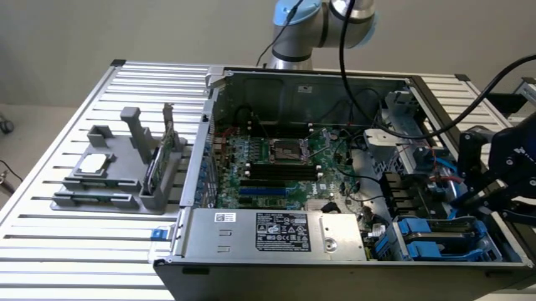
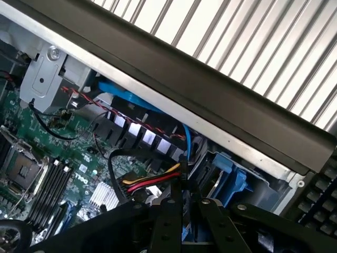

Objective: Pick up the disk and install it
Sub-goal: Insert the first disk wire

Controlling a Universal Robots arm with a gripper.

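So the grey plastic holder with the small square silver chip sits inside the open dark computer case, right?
Not quite. The grey plastic holder with the small square silver chip sits outside the open dark computer case, on the slatted metal table, to the exterior view's left of the case. The exterior view shows this.
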